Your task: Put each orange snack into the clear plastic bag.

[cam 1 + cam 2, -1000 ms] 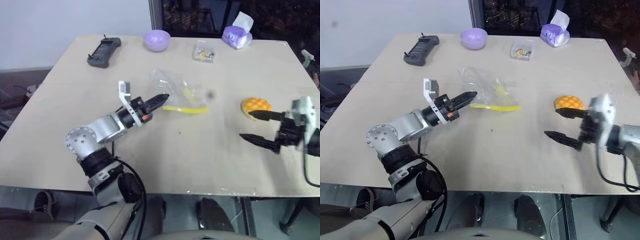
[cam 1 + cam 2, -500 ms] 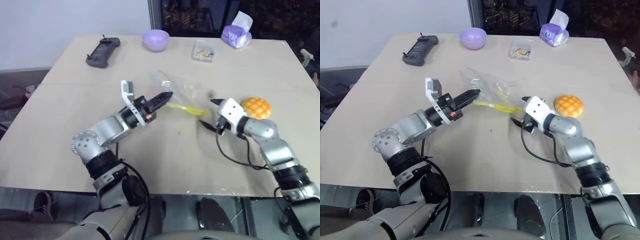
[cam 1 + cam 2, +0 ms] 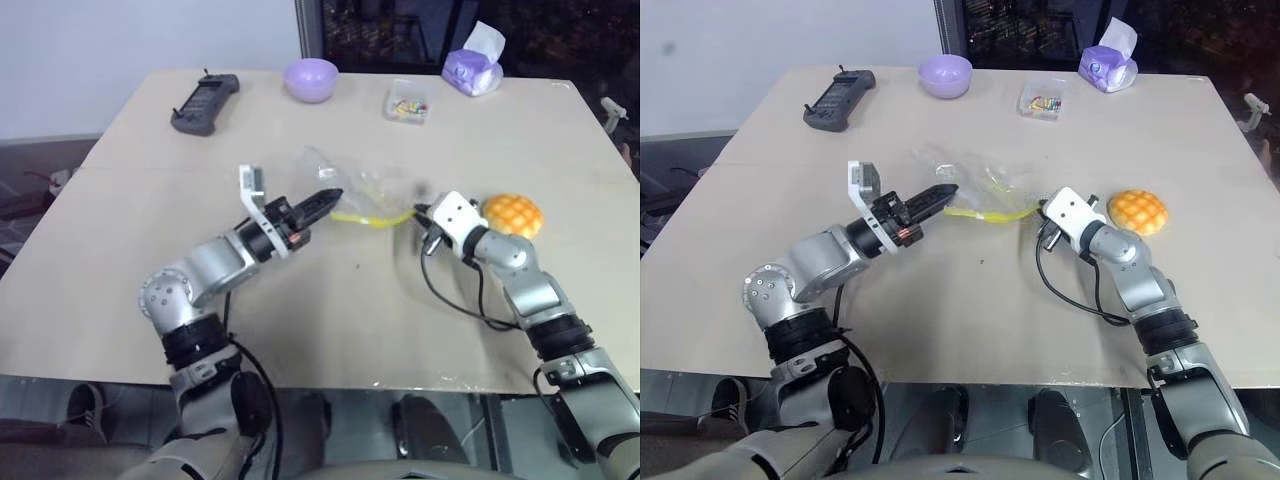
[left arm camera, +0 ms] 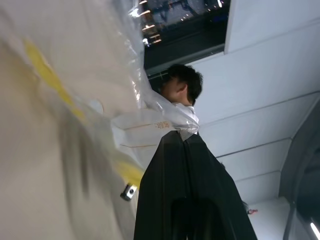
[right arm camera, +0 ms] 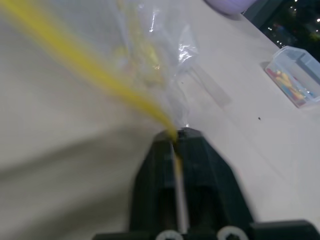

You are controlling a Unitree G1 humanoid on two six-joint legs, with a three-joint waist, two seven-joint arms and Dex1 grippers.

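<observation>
The clear plastic bag (image 3: pixel 352 180) lies crinkled at the middle of the table, its yellow zip strip (image 3: pixel 372 217) stretched along the near edge. My left gripper (image 3: pixel 333 195) is shut on the bag's left edge; the left wrist view has the plastic pinched between the black fingers (image 4: pixel 172 165). My right gripper (image 3: pixel 418 213) is shut on the strip's right end, and the yellow strip (image 5: pixel 100 75) runs into its closed fingertips. The orange snack (image 3: pixel 513 214), a round bun with a crosshatch top, sits on the table just right of the right wrist, untouched.
Along the far edge stand a black controller (image 3: pixel 205 102), a purple bowl (image 3: pixel 313 78), a small clear box of colourful bits (image 3: pixel 407 103) and a purple tissue pack (image 3: pixel 473 68). A person's head (image 4: pixel 182 85) appears behind the bag in the left wrist view.
My right gripper swung left from beside the orange snack to the zip strip's right end and shut on it. The left gripper stayed shut on the bag.
</observation>
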